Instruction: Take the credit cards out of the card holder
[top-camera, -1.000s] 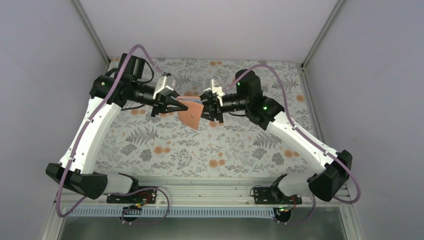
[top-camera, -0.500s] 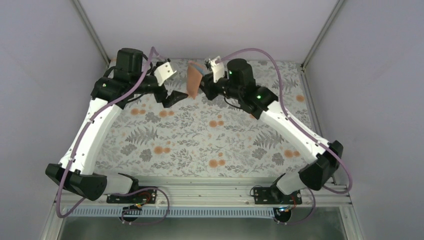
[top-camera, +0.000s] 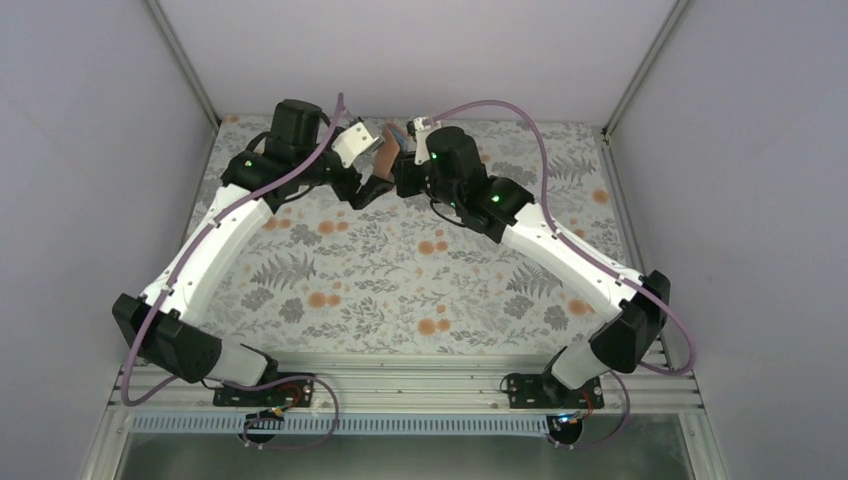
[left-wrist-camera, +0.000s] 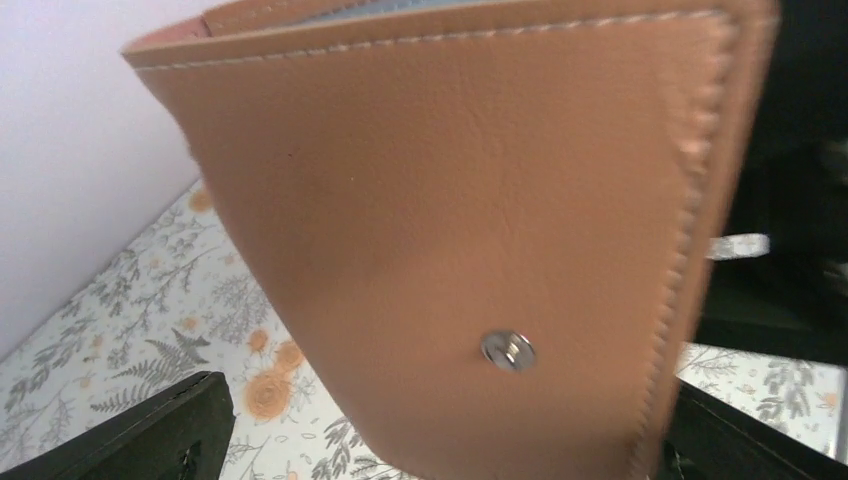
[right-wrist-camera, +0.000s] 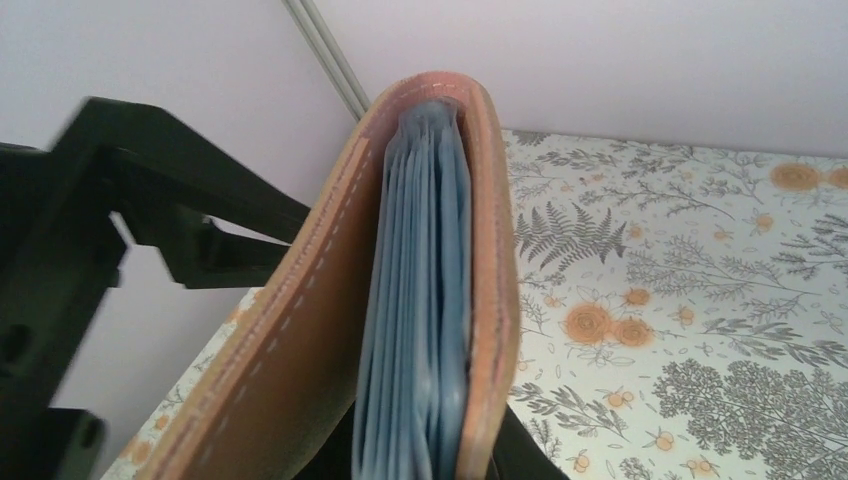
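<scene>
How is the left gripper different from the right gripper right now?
Left gripper is wide open, pinching nothing; right gripper is shut on the card holder. Left gripper faces its tan outside; right gripper faces its blue inner edge. Both are black.

**Top view.** Left arm (top-camera: 215, 240) and right arm (top-camera: 565, 250) rise from bases at the near edge of the bench (top-camera: 400, 290). The elbows are thrown outward and the forearms slant inward to meet at the far centre. The wrists face each other, with the claws almost tip to tip and raised off the bench.

**Left claw** (top-camera: 372, 188). The jaws are spread wide. In the wrist view its two black fingers (left-wrist-camera: 150, 440) stand at either side of the holder (top-camera: 385, 158) and are not closed on it.

**Right claw** (top-camera: 402, 175). The jaws are drawn close, clamped on the holder and carrying it on edge.
</scene>
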